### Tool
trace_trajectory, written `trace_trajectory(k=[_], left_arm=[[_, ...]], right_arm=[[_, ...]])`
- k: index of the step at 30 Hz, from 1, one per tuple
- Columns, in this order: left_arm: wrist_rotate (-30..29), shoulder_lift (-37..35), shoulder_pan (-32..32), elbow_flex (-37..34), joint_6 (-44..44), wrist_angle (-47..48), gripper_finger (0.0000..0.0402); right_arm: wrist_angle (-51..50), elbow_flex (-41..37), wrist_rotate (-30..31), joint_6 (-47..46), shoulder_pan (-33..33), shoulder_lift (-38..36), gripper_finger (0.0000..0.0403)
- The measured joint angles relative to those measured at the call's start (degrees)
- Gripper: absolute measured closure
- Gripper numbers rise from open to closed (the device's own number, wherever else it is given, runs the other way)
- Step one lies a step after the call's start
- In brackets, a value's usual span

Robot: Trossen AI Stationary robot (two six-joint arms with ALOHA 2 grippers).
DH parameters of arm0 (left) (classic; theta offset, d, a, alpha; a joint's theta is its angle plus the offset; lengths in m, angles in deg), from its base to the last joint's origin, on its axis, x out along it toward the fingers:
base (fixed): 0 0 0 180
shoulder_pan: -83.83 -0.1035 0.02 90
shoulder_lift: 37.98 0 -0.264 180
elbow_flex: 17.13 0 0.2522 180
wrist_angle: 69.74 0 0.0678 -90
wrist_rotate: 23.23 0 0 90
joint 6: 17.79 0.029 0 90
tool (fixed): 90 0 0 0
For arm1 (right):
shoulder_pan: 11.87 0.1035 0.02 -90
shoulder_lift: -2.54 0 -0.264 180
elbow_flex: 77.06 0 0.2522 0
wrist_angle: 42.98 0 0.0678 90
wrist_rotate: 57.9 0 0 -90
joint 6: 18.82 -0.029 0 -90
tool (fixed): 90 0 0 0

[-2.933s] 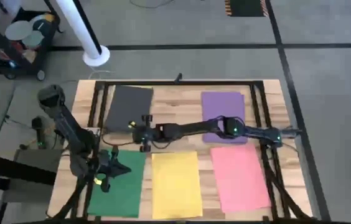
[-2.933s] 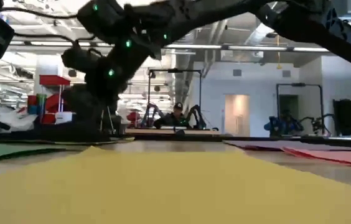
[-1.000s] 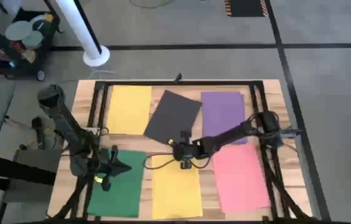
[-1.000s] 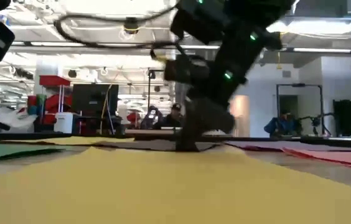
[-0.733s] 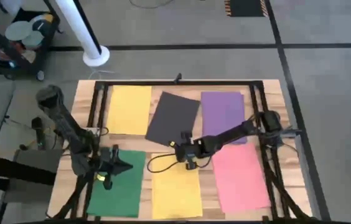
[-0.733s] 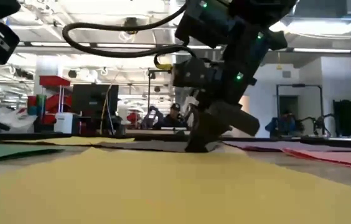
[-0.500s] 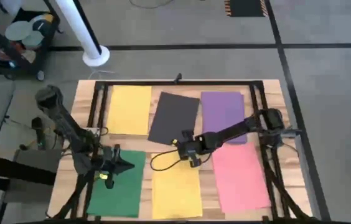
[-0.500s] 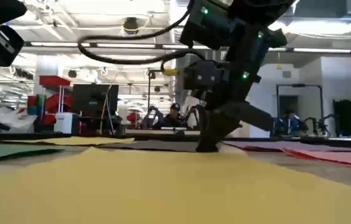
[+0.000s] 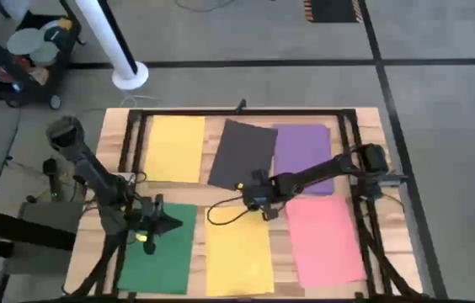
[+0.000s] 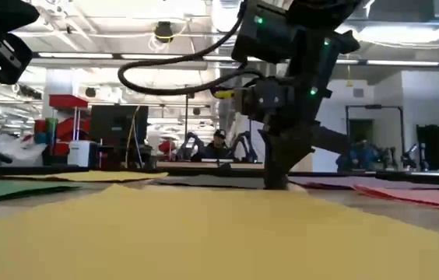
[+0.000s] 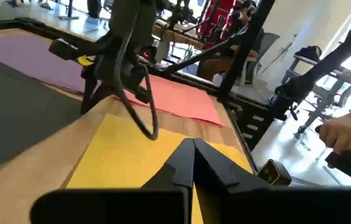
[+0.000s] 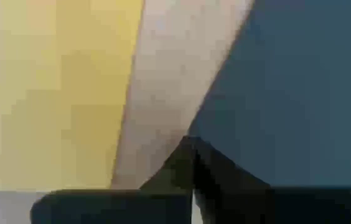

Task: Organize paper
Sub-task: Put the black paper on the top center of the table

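Pressing the right gripper point(image 9: 256, 195), fingers closed together, onto the near corner of the dark grey sheet point(image 9: 242, 153) in the far row between yellow point(image 9: 174, 147) and purple point(image 9: 302, 151). I want light, steady downward pressure so it slides square. Left gripper point(image 9: 163, 224) waits closed over green point(image 9: 158, 252).

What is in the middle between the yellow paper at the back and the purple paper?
The dark grey sheet lies between the back yellow sheet and the purple sheet, slightly tilted, as the high view shows. The right end effector presses at its near edge.
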Motion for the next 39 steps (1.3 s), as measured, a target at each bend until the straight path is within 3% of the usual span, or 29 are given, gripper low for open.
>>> trace_trajectory(k=[10,18,27,32,39], left_arm=[[-0.02,-0.01,0.00,0.01,0.36,0.29,0.0401],[-0.11,-0.01,0.00,-0.01,0.28,0.33,0.0402],[-0.22,-0.01,0.00,-0.01,-0.15,0.35,0.0402],[-3.39,-0.01,0.00,-0.01,-1.34,0.33,0.0401],[-3.52,-0.01,0.00,0.00,-1.27,0.33,0.0401]], right_arm=[[-0.29,0.07,1.84,-6.76,0.00,0.00,0.0400],[-1.51,0.07,2.47,-14.04,-0.02,0.00,0.0344],[-1.46,0.17,-2.37,-23.25,1.19,0.00,0.0301],[-2.74,1.42,-4.68,-29.16,1.59,0.00,0.0294],[-2.78,4.51,-3.91,-30.77,1.73,0.00,0.0293]])
